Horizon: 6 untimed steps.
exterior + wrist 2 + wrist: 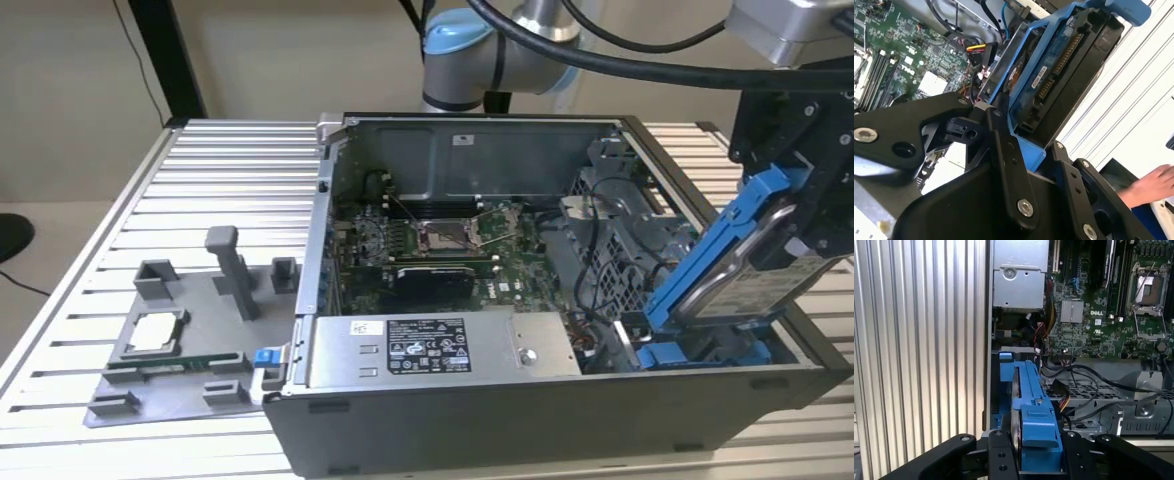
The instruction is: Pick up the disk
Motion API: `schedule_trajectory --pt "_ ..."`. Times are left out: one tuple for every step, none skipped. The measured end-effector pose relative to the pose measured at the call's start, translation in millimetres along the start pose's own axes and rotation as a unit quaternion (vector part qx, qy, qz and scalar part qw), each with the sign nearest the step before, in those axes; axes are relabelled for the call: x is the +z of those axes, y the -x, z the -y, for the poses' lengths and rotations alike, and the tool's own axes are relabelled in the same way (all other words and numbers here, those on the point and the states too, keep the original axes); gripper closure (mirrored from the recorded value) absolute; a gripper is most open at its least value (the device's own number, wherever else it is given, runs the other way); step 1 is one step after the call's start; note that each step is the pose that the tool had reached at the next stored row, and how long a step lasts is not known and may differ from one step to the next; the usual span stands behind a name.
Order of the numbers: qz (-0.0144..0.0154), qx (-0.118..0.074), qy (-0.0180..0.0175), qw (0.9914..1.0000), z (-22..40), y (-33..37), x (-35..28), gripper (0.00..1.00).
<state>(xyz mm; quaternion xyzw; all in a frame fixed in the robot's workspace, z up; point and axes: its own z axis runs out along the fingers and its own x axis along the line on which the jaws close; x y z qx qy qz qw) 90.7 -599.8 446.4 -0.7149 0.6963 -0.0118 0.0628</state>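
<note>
Black hand [787, 225] clamped on the disk [747, 265], one black finger [1004, 150] pressed on each broad side of its blue bracket [1036, 415]. Disk tilted in that grip, upper end up among the fingers, lower end down at the blue drive bay [701, 350] in the corner of the open computer case [534, 420], just under the hand; touching the bay or just clear of it, cannot tell. Seen again in the second wrist view [1054, 85], connector edge and dark underside turned to the camera, blue frame wrapped round the rim. In the first wrist view, bracket seen edge-on between the two finger links, hand [1036, 460] closed round it. Beyond the hand, deeper in the case, a green motherboard [441, 240] with an open processor socket [438, 235], and a grey power supply box [441, 345] with a black-and-white sticker lying along the near case wall, well apart from the hand. Loose cables [1089, 382] running beneath the held disk toward the perforated metal cage [1114, 395]. Case standing on a ribbed aluminium desk [200, 180]. Far from the hand, toward the exterior view's left, a grey fixture tray [187, 360] with upright posts, carrying a small square silver chip [156, 328]. A person's hand [1149, 187] resting low at the edge of the second wrist view, apart from the black fingers.
</note>
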Motion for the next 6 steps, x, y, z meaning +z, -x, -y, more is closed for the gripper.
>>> schedule_trajectory --pt "0.0001 0.0 -0.0003 1.0 -0.3 0.0 0.0 1.0" --pt "0.0001 0.0 -0.0004 1.0 -0.4 0.0 -0.1 1.0" --pt "0.0001 0.0 -0.0005 1.0 -0.7 -0.1 -0.1 1.0" --pt "0.0001 0.0 -0.0005 1.0 -0.9 -0.1 -0.1 1.0" --pt "0.0001 0.0 -0.0005 1.0 -0.9 -0.1 -0.1 1.0" --pt "0.0001 0.0 -0.0005 1.0 -0.9 -0.1 -0.1 1.0"
